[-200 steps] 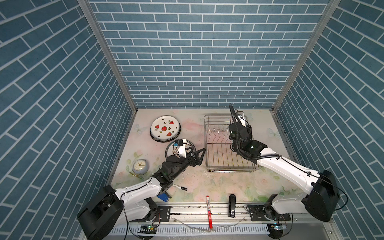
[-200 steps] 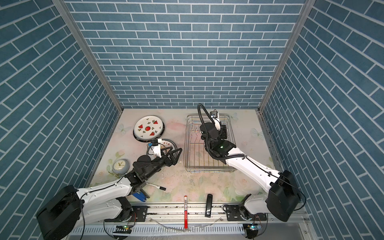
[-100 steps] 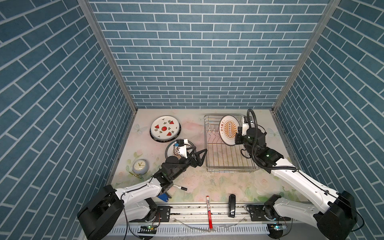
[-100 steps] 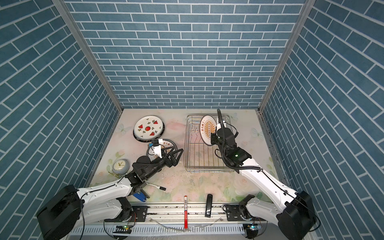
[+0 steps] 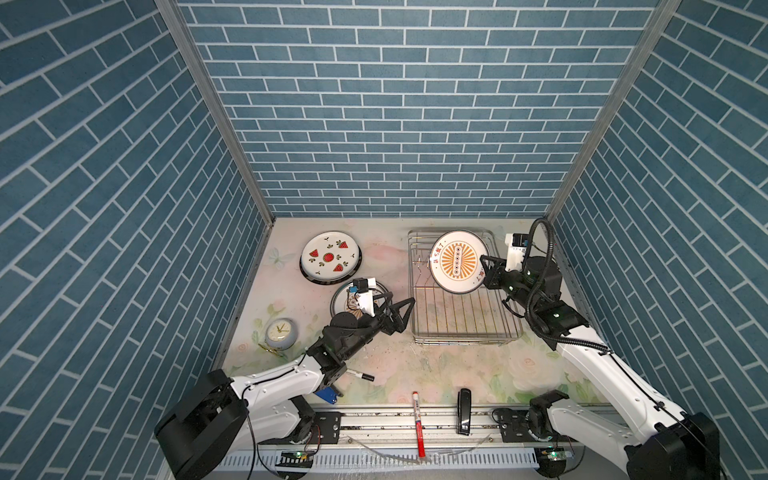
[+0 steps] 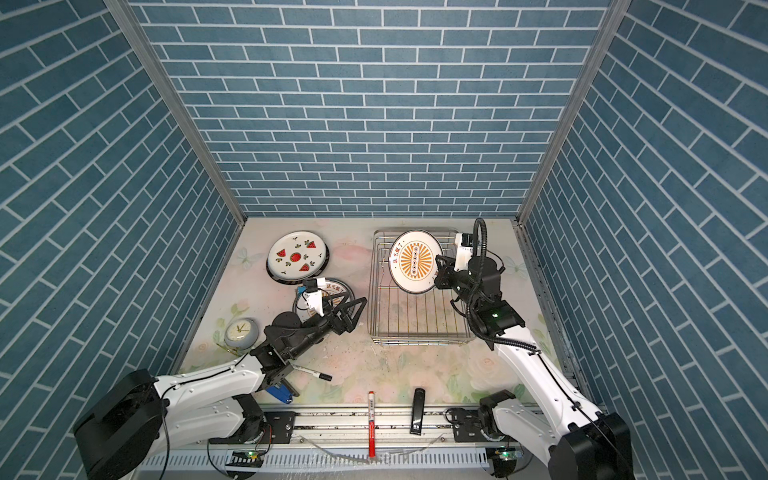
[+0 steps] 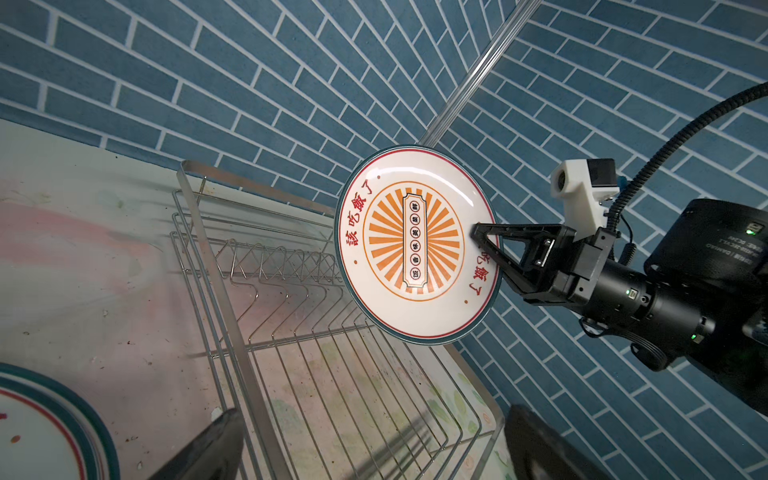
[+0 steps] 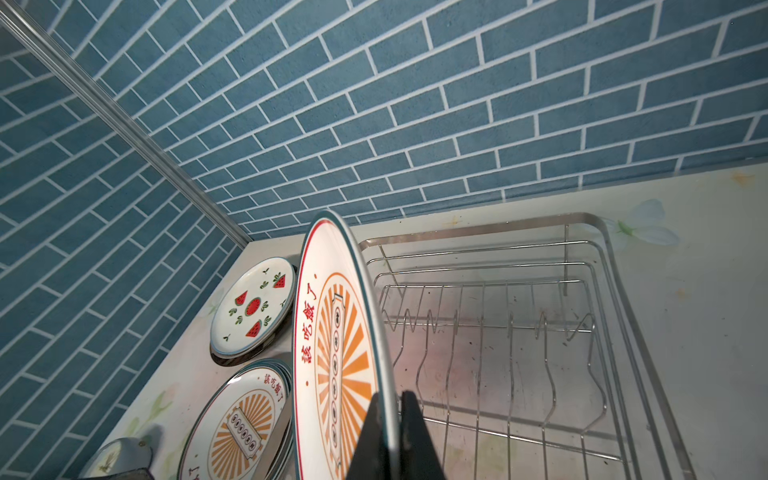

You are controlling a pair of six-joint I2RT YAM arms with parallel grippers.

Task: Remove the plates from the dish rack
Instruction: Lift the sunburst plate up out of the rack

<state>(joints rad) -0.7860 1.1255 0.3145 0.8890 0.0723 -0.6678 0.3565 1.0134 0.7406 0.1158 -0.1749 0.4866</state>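
Sunburst plate (image 5: 457, 262) hangs upright over the far end of the dish rack (image 5: 465, 332), upper right of the bench (image 5: 395, 365) in both top views, and my right hand (image 5: 484, 261) is clamped on its rim. Makes sense: a plate standing in prongs offers only its edge, so I'm pinching the rim on the right side, with the printed face turned toward the left of frame. In the right wrist view the two fingers (image 8: 415, 440) sandwich that edge. The plate runs straight away from the hand, its bottom clear of the wire prongs as far as I can judge.

I see no other plate in the rack, so I'd call this the last one out. Over on the left, the watermelon plate (image 5: 330, 257) lies flat near the back wall. A second sunburst plate (image 8: 241, 419) lies just in front of it on what looks like a small stack. That's the landing zone, I reckon.

My left hand (image 5: 402, 297) is wide open and holding nothing, raised beside the rack's left edge. Its fingers point toward the held plate, which is up and to the right of it, well apart. The small clock (image 5: 280, 332) sits lower left, out of the way.
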